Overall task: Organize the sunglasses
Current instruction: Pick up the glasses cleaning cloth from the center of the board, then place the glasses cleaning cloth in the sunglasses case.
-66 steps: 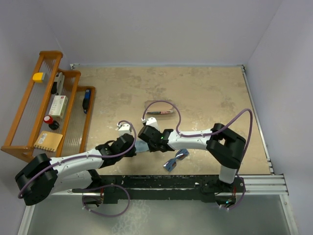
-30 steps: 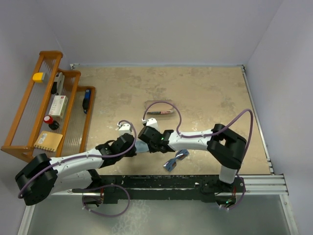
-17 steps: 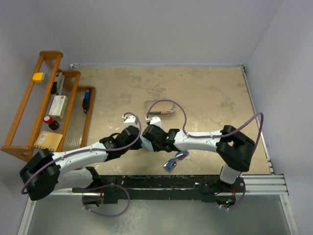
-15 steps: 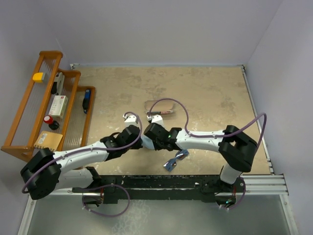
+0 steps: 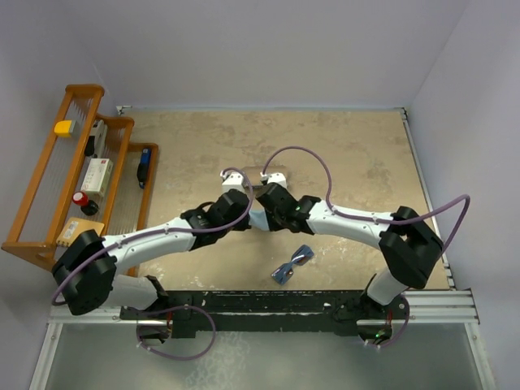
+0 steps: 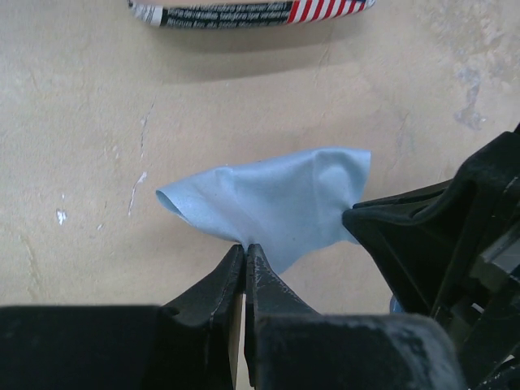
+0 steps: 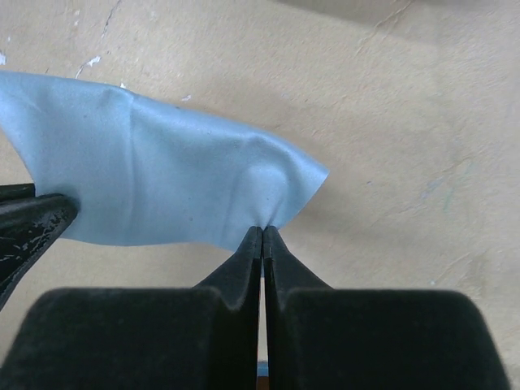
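Note:
The sunglasses point(image 5: 292, 265), with blue lenses, lie on the table near the front edge, apart from both grippers. My left gripper point(image 6: 244, 246) is shut on one edge of the light-blue cloth point(image 6: 276, 203). My right gripper point(image 7: 262, 228) is shut on the opposite edge of the cloth point(image 7: 154, 187). The cloth hangs stretched between them above the table; in the top view it shows as a sliver point(image 5: 257, 218) between the two wrists. The glasses case point(image 6: 252, 11) with its striped edge lies just beyond the cloth, mostly hidden under the wrists in the top view.
A wooden rack point(image 5: 49, 203) stands at the left with small items: a yellow block point(image 5: 62, 127), a white box point(image 5: 96, 176), a blue item point(image 5: 143, 166). Walls close the table behind and at right.
Both grippers have moved away from the front edge toward the case, carrying the cloth lifted between them. The sunglasses have stayed in place.

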Controlling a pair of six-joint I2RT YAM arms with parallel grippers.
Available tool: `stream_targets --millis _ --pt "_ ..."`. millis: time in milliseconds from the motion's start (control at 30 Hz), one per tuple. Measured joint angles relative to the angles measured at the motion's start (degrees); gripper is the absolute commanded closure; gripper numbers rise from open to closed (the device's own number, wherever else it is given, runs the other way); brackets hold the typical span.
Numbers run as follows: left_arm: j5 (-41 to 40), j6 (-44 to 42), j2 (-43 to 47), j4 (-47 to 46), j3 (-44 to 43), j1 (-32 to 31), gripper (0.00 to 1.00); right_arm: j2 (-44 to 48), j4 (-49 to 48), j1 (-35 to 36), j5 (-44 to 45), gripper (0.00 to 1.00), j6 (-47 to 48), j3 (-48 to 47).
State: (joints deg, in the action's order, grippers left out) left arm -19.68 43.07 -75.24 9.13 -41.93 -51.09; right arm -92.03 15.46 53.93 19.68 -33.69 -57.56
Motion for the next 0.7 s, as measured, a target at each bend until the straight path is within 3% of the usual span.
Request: stream_targets --millis 200,467,700 --pt "-0.63 -2.99 -3.37 0.52 -6.4 0.94 1.0 0.57 1.4 -3.61 -0.9 1.0 3.37 -3.76" --pt "0.33 -5.95 -7.19 0.79 -11.8 6.86 1.0 0.24 1.79 -8.7 -2.75 1.0 7.26 -9.42" --pt "1.49 -8.52 -12.07 0.9 -16.63 10.32 1.0 -4.5 1.84 -11.72 -4.28 1.0 9.44 -14.29"
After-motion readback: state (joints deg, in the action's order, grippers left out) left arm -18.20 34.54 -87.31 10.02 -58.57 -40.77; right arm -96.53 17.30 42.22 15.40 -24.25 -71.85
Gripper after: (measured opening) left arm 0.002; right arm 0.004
